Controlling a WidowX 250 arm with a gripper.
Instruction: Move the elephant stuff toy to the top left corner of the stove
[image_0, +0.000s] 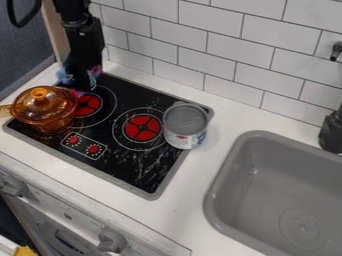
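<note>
One lidded amber pot (45, 111) and one can (185, 126) share the stove (127, 167).

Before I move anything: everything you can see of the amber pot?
The pot is see-through amber, apparently glass, rounded and shiny. It stands upright on the stove, at its left side, partly hiding the red-centred burner from view. Its domed amber lid is on, topped by an orange knob. A pale handle points left. Can't tell whether it touches the blue-and-pink toy behind it.
</note>
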